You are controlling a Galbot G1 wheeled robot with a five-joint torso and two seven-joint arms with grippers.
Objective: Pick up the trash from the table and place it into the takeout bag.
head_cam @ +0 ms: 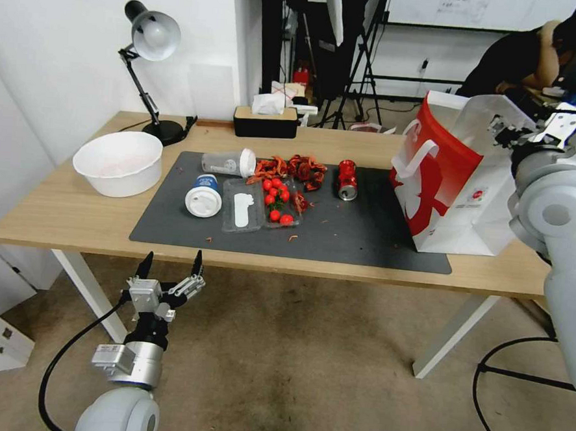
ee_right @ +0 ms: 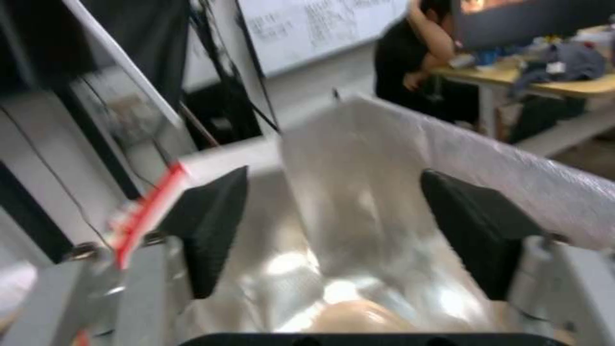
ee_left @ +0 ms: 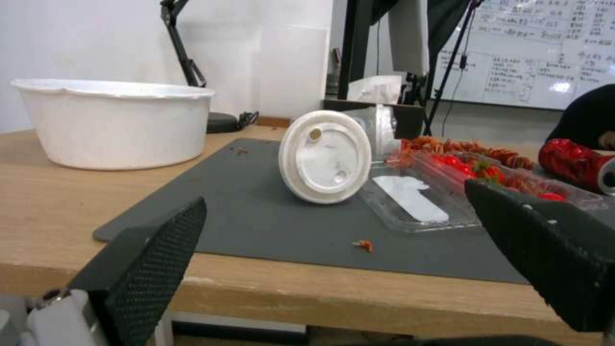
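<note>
On the table (head_cam: 60,211), trash lies on a dark grey mat (head_cam: 352,236). There are two white-lidded cups (head_cam: 204,196) (head_cam: 229,162), a clear tray (head_cam: 242,214) with small red fruit, red shells (head_cam: 294,168) and a red can (head_cam: 347,179). The takeout bag (head_cam: 455,187) stands open at the mat's right end. My right gripper (head_cam: 506,130) hangs open and empty over the bag's mouth. Inside, the foil lining (ee_right: 359,192) and a beige rounded thing (ee_right: 355,315) show. My left gripper (head_cam: 171,267) is open, low before the table's front edge, facing one cup's lid (ee_left: 325,156).
A large white bowl (head_cam: 117,161) sits left of the mat. A desk lamp (head_cam: 150,70) and a tissue box (head_cam: 266,120) stand along the far edge. Small red crumbs (ee_left: 364,245) dot the mat. Bare wood lies between bowl and front edge.
</note>
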